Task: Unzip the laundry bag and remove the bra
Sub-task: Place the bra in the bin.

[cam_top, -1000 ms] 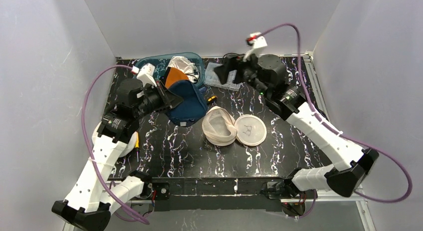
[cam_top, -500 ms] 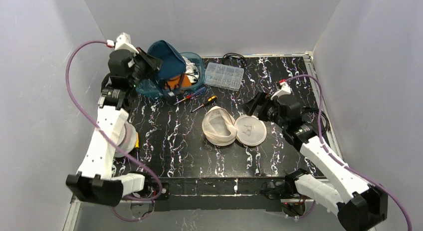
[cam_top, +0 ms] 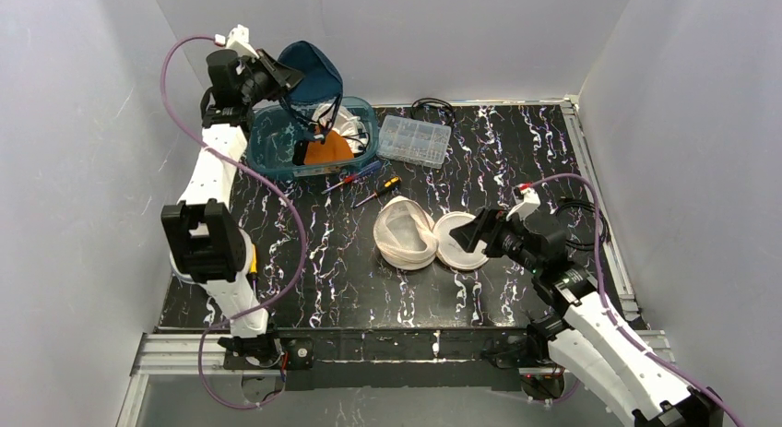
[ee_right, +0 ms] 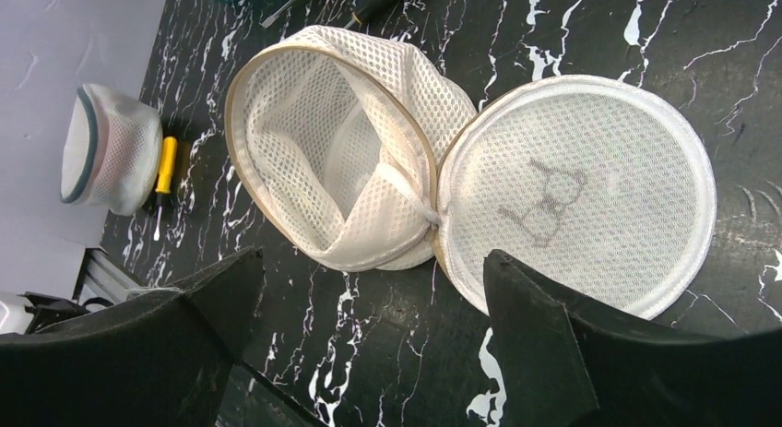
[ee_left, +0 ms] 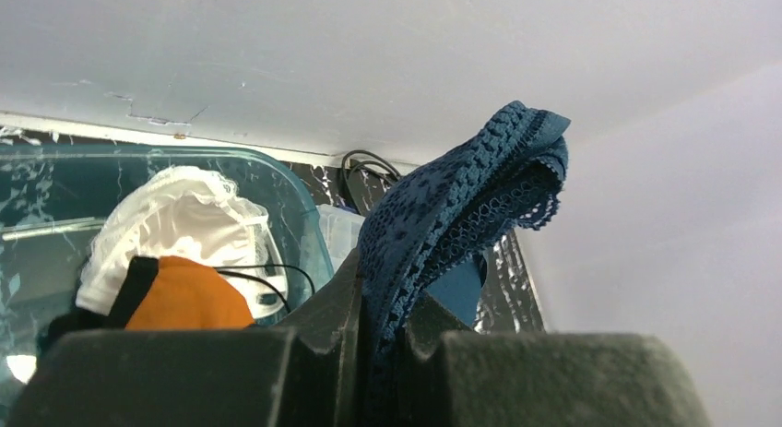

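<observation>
Progress: the round white mesh laundry bag (ee_right: pixel 341 183) lies unzipped and looks empty, its lid flipped flat. The dark blue lace bra (ee_left: pixel 461 215) is out, so only setting it down seems left.
Left gripper (ee_left: pixel 383 316): clamped on the bra, holding it aloft.
Right gripper (ee_right: pixel 369 279): spread wide, holding nothing, with the bag just ahead of it.
Teal translucent plastic tub (cam_top: pixel 267 148): below the left gripper; holds a white mesh piece (ee_left: pixel 184 219), an orange item (ee_left: pixel 189 298) and black cable.

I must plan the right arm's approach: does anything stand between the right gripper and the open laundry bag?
Only the bag's own lid does. The right gripper, open, faces the laundry bag directly, with only the flipped-open lid between them; the screwdrivers lie beyond the bag.
</observation>
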Tool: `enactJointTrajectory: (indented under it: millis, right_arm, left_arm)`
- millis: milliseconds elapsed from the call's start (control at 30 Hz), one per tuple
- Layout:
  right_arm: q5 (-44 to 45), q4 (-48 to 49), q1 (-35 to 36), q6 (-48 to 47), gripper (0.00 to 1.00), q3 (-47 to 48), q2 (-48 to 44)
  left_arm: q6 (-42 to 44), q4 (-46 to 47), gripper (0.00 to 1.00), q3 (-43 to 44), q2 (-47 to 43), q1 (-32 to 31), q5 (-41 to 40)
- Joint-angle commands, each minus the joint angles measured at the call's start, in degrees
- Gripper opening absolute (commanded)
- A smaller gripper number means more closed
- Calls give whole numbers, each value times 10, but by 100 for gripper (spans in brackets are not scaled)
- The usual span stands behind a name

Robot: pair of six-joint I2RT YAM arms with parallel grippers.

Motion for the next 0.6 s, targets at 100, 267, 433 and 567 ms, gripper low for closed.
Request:
enactJointTrajectory:
  millis: [100, 267, 433, 567]
  right_arm:
    - [-12, 6, 4, -25, 95, -26, -23]
    - [-15, 13, 4, -24, 95, -45, -26]
    - [-16, 13, 5, -35, 95, -51, -28]
    - [-15, 26, 5, -37, 95, -59, -19]
  left_arm:
    - [89, 65, 0, 36, 69, -7, 52]
    - [113, 91, 0, 51, 131, -17, 69]
    - [138, 106, 0, 59, 175, -48, 95]
    - [120, 105, 0, 40, 192, -50, 94]
